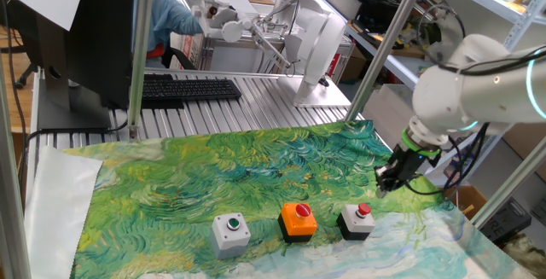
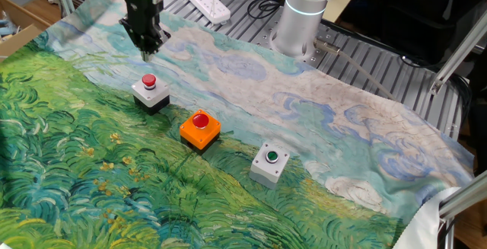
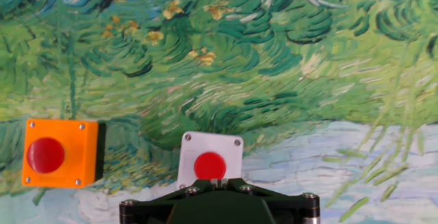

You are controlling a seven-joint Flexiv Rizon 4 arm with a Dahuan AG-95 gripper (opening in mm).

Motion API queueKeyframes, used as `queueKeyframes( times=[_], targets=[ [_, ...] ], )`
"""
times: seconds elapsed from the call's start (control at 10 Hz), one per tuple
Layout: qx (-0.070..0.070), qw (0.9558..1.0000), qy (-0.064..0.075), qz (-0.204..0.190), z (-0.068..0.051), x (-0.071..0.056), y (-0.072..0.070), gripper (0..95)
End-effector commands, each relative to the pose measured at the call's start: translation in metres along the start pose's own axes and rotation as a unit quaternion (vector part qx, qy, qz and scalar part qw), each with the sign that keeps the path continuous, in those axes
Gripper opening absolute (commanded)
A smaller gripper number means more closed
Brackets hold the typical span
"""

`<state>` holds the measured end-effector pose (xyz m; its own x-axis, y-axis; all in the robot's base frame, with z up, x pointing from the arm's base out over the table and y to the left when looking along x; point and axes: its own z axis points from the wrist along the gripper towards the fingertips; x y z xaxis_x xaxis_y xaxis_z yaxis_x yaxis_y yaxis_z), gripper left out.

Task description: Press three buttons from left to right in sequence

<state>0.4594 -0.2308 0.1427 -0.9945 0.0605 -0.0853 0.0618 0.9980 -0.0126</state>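
Three buttons stand in a row on the painted cloth (image 1: 213,168). From left to right they are a light grey box with a green cap (image 1: 230,230), an orange box with a red cap (image 1: 299,219), and a light grey box with a black base and a small red cap (image 1: 356,219). All three show in the other fixed view: grey with red cap, orange (image 2: 200,127), grey (image 2: 270,162) with green cap. My gripper (image 1: 388,179) hangs above the cloth just beyond the grey box with the red cap, apart from it. In the hand view the fingertips (image 3: 217,181) meet, with the white-topped box (image 3: 211,161) right ahead and the orange box (image 3: 58,153) to the left.
A keyboard (image 1: 188,90) and a monitor (image 1: 85,31) stand behind the cloth. Metal frame posts (image 1: 136,57) rise at its back corners. The arm's base (image 2: 300,17) and a power strip (image 2: 205,1) sit on the slatted table beside the cloth.
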Motion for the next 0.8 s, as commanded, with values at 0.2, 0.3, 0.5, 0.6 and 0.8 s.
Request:
queueKeyframes(
  times=[0.2,0.3,0.5,0.6,0.8],
  targets=[
    [-0.002,1.0000,0.000,0.002,0.0089,-0.0022,0.0025,0.0],
    [-0.003,1.0000,0.000,0.003,0.0092,-0.0019,0.0024,0.0],
    [-0.002,1.0000,0.000,0.005,0.0117,-0.0013,0.0024,0.0],
    [-0.002,1.0000,0.000,0.005,0.0120,-0.0013,0.0024,0.0],
    [-0.002,1.0000,0.000,0.005,0.0130,-0.0014,0.0026,0.0]
  ],
)
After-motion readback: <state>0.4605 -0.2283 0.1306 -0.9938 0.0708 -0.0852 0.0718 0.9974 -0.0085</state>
